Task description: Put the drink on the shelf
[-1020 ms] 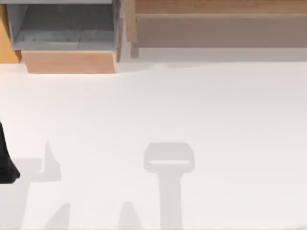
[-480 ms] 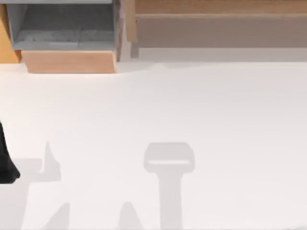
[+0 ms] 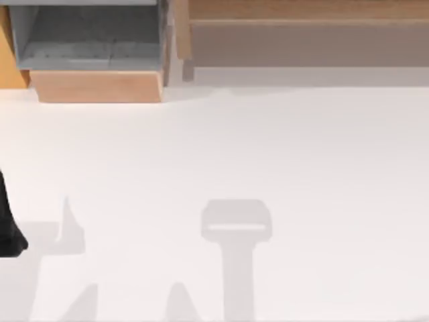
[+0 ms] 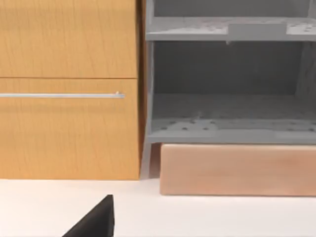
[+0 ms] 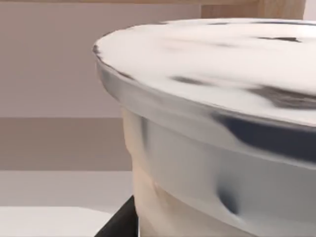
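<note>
Right hand: drink can (image 5: 217,128) sits right up against its wrist cam, silver lid rim w/ a dent; can't tell if the fingers pinch it. Beyond the can, the shelf (image 3: 301,33), grey-brown panel facing it. Left hand (image 4: 94,222) low over the white tabletop (image 3: 268,147), grip state can't tell; ahead of it, grey-lined box (image 3: 94,40) beside an orange cabinet (image 4: 69,89).

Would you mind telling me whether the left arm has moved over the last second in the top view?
No. The left arm sits at the table's left edge, level as before against the grey-lined box.
</note>
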Tool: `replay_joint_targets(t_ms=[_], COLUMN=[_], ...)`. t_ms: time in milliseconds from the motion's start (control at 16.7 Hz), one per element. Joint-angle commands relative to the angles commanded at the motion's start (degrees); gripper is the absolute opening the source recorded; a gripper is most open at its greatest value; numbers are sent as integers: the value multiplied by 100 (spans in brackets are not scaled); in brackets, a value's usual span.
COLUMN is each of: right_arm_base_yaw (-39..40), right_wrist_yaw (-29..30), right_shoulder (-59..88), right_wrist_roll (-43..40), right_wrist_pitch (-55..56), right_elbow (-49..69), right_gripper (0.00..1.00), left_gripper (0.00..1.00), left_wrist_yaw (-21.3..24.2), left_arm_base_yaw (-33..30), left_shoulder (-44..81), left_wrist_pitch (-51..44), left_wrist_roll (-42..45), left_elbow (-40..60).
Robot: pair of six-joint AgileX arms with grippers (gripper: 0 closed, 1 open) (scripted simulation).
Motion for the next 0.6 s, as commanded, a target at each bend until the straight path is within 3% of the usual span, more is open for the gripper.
replay_joint_targets(t_ms=[600], right_arm_base_yaw=[40], right_wrist_yaw=[95], right_shoulder=[-348], right_wrist_roll=[-17], right_wrist_pitch=[-114], right_elbow=[98], right_gripper=[0], left_gripper=[100], left_wrist_yaw=[0], left_arm_base_yaw=[0], left_shoulder=[0], left_wrist_pitch=[0], left_wrist_roll=[0], left_elbow=[0])
